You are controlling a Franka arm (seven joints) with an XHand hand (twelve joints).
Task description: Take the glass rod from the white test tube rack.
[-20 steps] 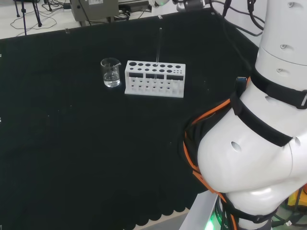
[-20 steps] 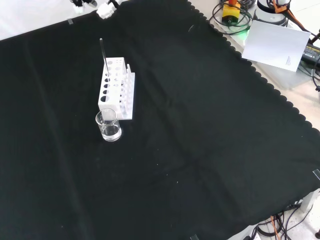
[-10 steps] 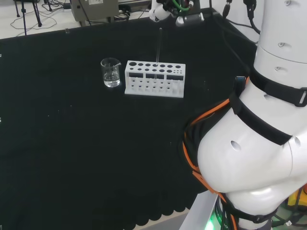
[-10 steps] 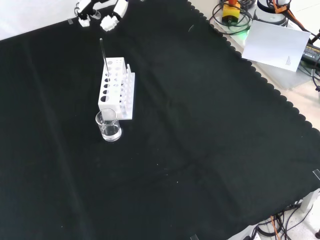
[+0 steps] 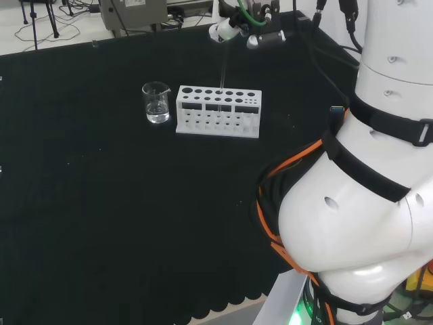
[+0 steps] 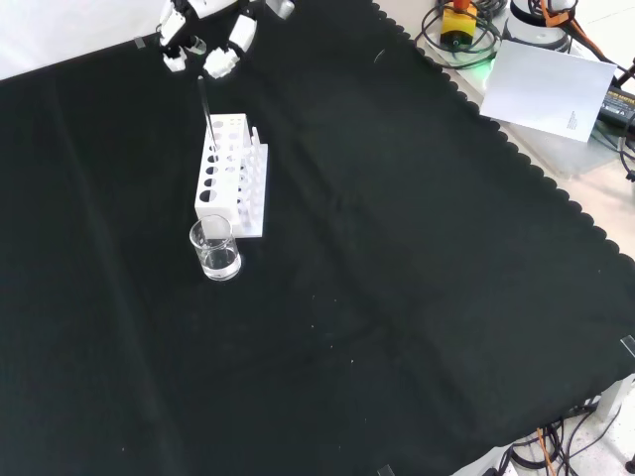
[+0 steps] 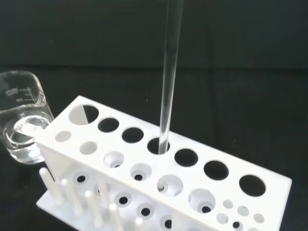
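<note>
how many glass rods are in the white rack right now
1. A single glass rod stands upright in one hole of the white test tube rack's back row, about midway along; its other holes look empty.

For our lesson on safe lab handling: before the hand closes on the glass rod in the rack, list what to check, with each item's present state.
1. Glass rod stands upright in a hole of the white rack: ok.
2. Hand is at the rod's top end: ok.
3. Rod's top sits between the fingertips: cannot tell.
4. Fingers already shut on the rod: no.
5. Beaker stands clear of the rod, beside the rack's end: ok.
6. Rack sits flat on the black cloth: ok.
</note>
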